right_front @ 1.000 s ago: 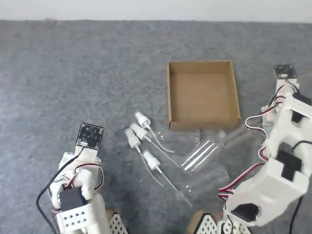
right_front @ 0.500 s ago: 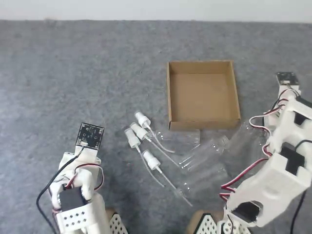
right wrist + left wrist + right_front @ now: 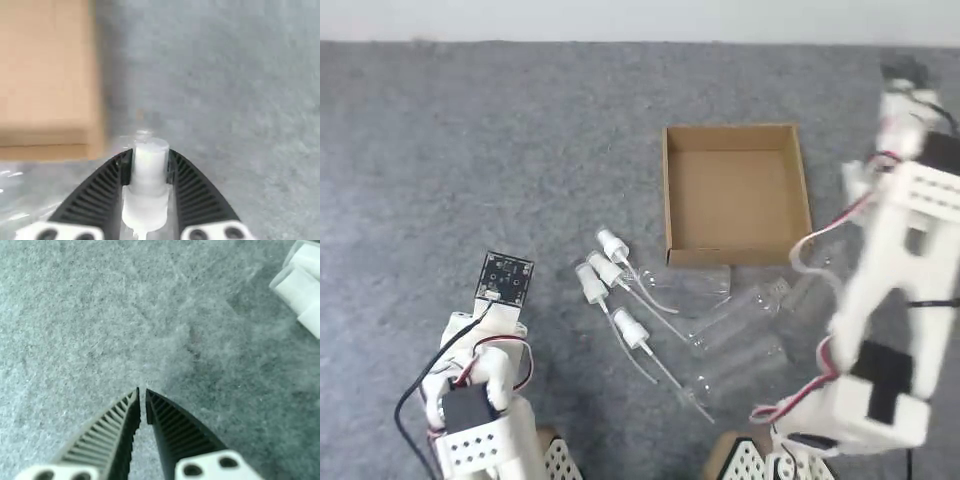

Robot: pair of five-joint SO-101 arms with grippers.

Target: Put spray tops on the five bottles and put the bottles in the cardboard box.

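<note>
Bottles (image 3: 740, 318), clear and lying on their sides, form a loose cluster just in front of the box (image 3: 740, 256) in the high view, and the nearest one almost touches the box's near wall. Four spray tops (image 3: 603, 267), white with thin dip tubes, lie close together off the box's near-left corner, their tubes trailing toward the bottles. Everything rests on grey carpet (image 3: 470, 150). The left arm (image 3: 480, 400) sits low and well away from the box, past the spray tops. The right arm (image 3: 910, 230) stands raised just beside the box's right wall. In the left wrist view, the left gripper (image 3: 141, 396) hangs over bare carpet with its ribbed fingers drawn almost together, a thin slit between the tips and nothing in them. A few of the spray tops lie a little way beyond it. In the right wrist view, the right gripper (image 3: 148, 152) is clamped on a fifth top (image 3: 146, 172), a white cylinder pinched upright between the two fingers, which are spread only as wide as the top. The box's outer wall stands just past the fingertips and off to one side, with clear glints of a bottle beside it. Whether the fifth top already sits on a bottle I cannot tell.
</note>
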